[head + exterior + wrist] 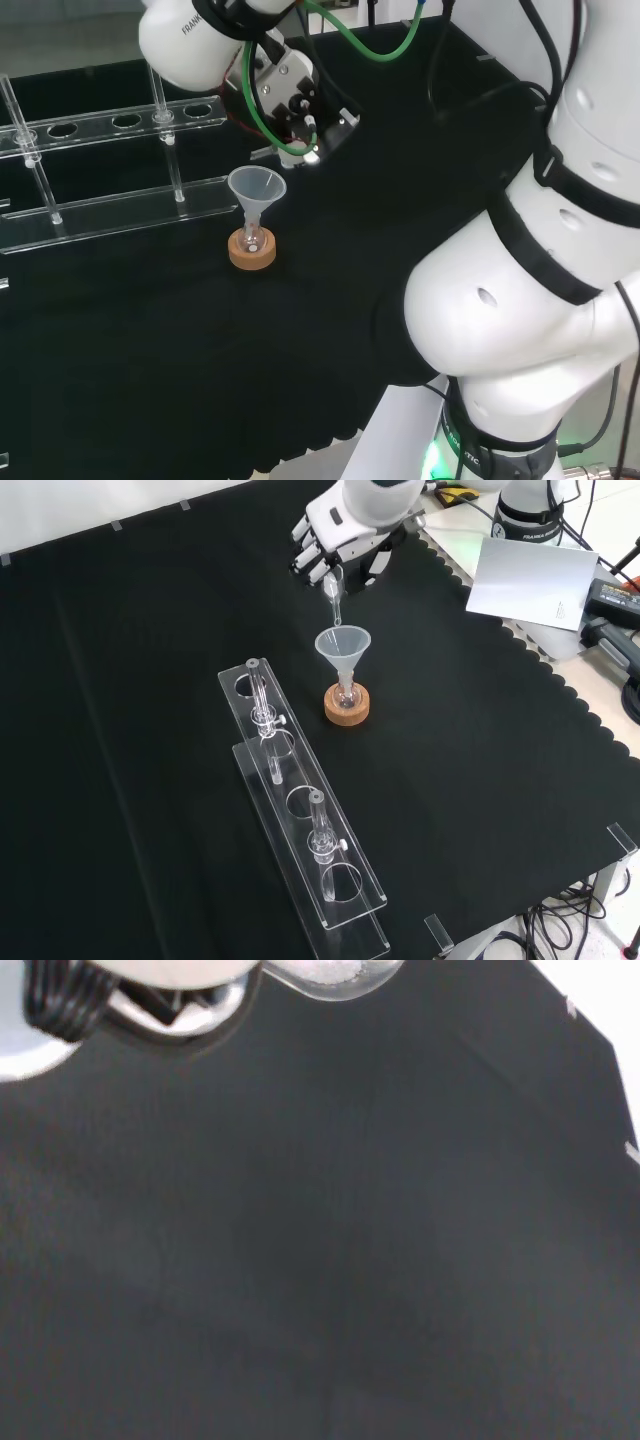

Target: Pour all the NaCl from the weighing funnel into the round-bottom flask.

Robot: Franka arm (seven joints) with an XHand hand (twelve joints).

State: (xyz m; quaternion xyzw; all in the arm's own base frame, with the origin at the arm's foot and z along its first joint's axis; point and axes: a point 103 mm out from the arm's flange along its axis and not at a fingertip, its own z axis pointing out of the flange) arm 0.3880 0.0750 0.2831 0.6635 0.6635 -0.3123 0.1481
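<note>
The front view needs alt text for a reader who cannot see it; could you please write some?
The hand holds a small clear weighing funnel, spout down, above a clear plastic funnel that sits in a small flask on a cork ring. A clear rack lies on the black cloth to the flask's left.

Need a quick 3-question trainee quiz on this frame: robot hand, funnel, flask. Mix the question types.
1. True or false: in the front view, the robot hand holds the weighing funnel tilted with its spout pointing down above the plastic funnel.
2. What does the round-bottom flask stand on? A) a red ribbed ring B) a cork ring C) the bare cloth
3. Fill in: in the front view, the clear rack lies to the ____ of the flask.

Key: 1 true; 2 B, the cork ring; 3 left.
</note>
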